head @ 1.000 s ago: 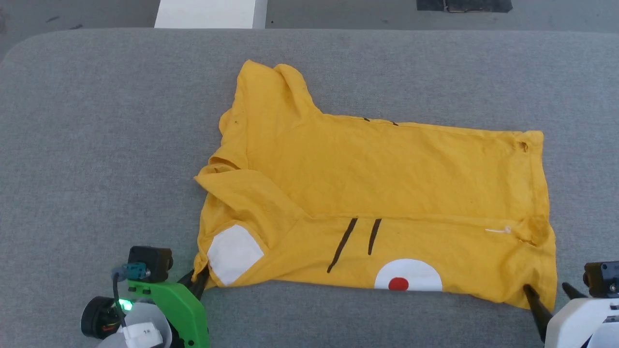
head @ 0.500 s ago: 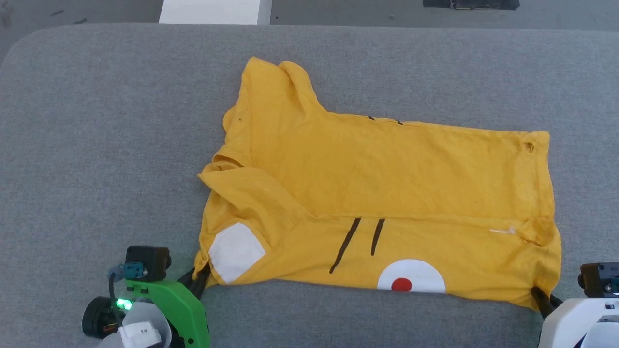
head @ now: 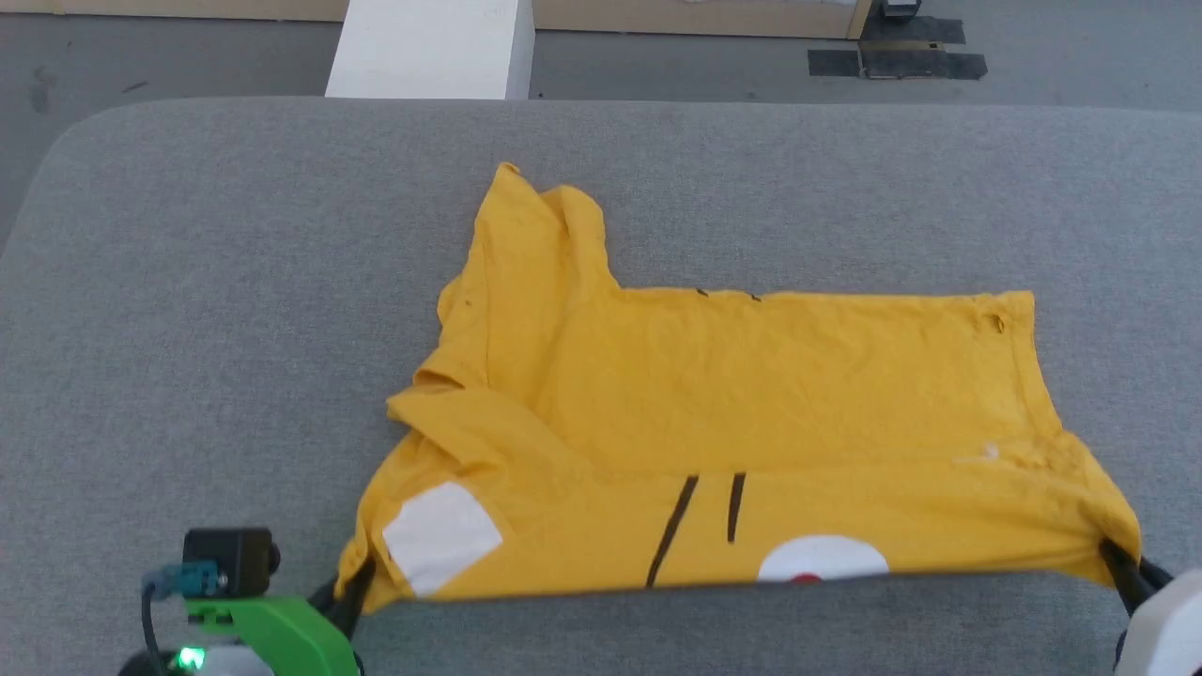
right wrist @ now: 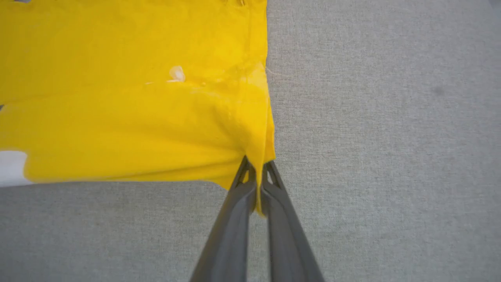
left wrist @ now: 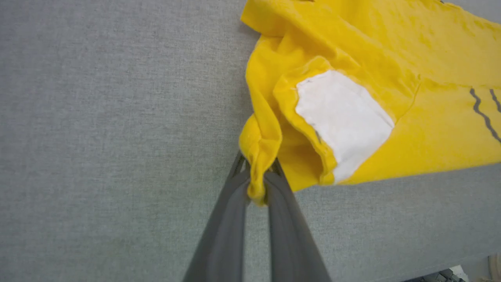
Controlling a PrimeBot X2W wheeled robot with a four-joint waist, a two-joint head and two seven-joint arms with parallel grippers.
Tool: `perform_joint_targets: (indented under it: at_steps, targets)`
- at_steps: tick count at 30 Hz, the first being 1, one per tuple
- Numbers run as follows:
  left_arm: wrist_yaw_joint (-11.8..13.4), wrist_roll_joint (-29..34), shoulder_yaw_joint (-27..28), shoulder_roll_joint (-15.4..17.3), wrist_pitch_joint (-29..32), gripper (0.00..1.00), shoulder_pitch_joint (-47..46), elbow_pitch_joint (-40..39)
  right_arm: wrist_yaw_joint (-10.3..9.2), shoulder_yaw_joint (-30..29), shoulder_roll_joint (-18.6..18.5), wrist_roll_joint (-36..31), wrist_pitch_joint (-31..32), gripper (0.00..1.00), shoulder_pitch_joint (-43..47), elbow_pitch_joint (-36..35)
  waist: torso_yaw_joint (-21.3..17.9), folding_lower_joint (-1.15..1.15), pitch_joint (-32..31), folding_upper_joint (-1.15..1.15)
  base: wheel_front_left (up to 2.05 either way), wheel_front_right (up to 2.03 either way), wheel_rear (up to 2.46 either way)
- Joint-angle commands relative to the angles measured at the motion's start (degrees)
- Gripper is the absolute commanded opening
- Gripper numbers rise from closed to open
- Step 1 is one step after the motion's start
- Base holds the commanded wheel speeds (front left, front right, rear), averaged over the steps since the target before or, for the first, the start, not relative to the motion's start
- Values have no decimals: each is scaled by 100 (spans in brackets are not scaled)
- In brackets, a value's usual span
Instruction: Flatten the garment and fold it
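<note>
The garment [head: 742,394] is a bright yellow T-shirt lying sideways on the grey table [head: 235,282], folded lengthwise, with black stripes, a white oval and a white sleeve patch [head: 437,535] along its near edge. My left gripper [head: 352,584] is shut on the near left corner by the sleeve; its pinch on a bunched yellow fold [left wrist: 258,172] is plain in the left wrist view. My right gripper [head: 1117,559] is shut on the near right hem corner [right wrist: 256,172]. The near edge hangs stretched between both grippers, lifted a little off the table.
The grey padded table runs wide on all sides of the shirt. Beyond its far edge a white block [head: 432,47] stands on the floor, with dark floor mats [head: 892,56] at the back right.
The right gripper has closed on the hem corner. Both grippers have lifted the near edge and pulled it taut, and the camera view has shifted.
</note>
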Motion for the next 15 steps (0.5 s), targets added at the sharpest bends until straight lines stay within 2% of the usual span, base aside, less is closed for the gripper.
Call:
perform_joint_targets:
  at_steps: [1,7,15]
  targets:
    - [133,-79,45,91,78,0,211,-75,-12,-97,32,34,94,0,154,-71,22,0,5,0,0,0,0]
    - [329,-404,-83,-135,216,0,820,-234,-12,-320,318,-92,378,0,678,-106,127,0,89,0,0,0,0]
    - [119,-528,-216,-490,22,0,728,435,-12,-278,493,-185,120,0,727,302,192,0,63,0,0,0,0]
